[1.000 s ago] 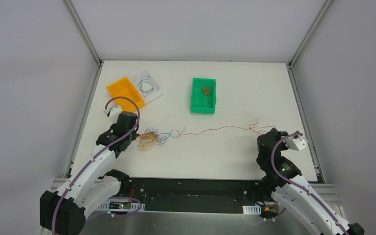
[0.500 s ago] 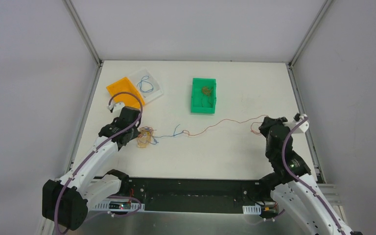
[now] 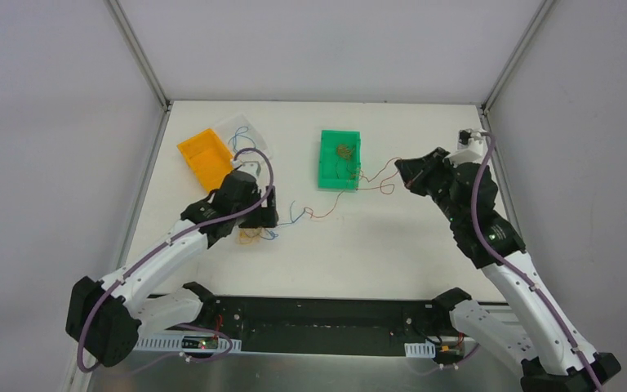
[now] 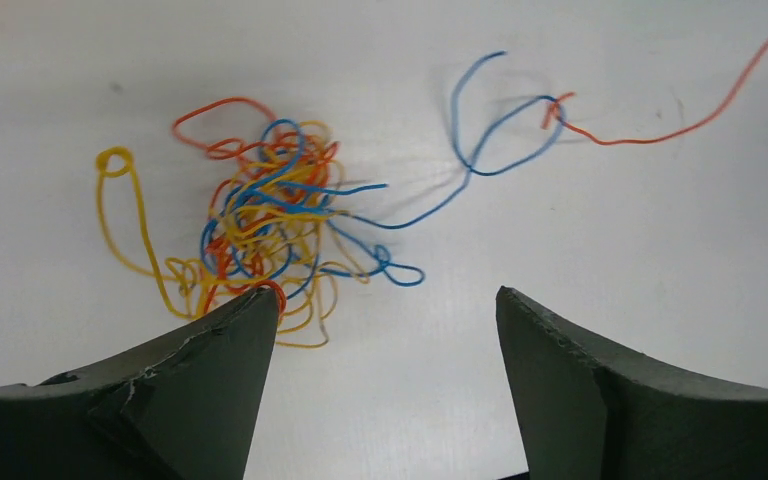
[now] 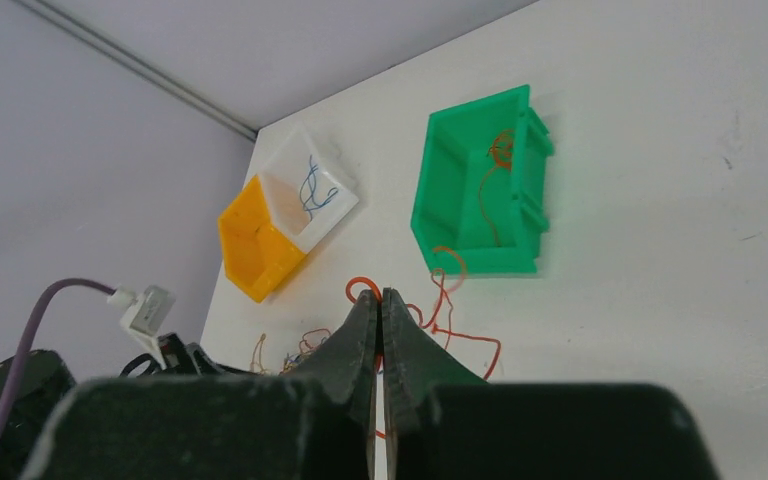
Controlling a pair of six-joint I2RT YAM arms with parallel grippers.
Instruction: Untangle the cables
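Note:
The cables lie as a tangle (image 4: 260, 215) of orange, blue and yellow wires on the white table, just ahead of my left gripper's left finger. My left gripper (image 4: 382, 300) is open with only bare table between its fingers. It hovers beside the tangle (image 3: 250, 235) in the top view. One blue cable (image 4: 490, 150) trails right from the tangle and meets a long orange cable (image 4: 660, 135). That orange cable (image 3: 351, 184) runs up past the green bin to my right gripper (image 3: 400, 167). The right gripper (image 5: 380, 296) is shut on the orange cable, whose loop (image 5: 360, 284) shows at the fingertips.
A green bin (image 3: 340, 159) with orange wire in it stands at the back middle. An orange bin (image 3: 206, 157) and a clear tray (image 3: 245, 131) holding a blue wire sit at the back left. Metal frame rails border the table.
My left gripper has opened, let go of the tangle and shifted right. The right arm has swung up and left toward the green bin, carrying the orange cable's end with it.

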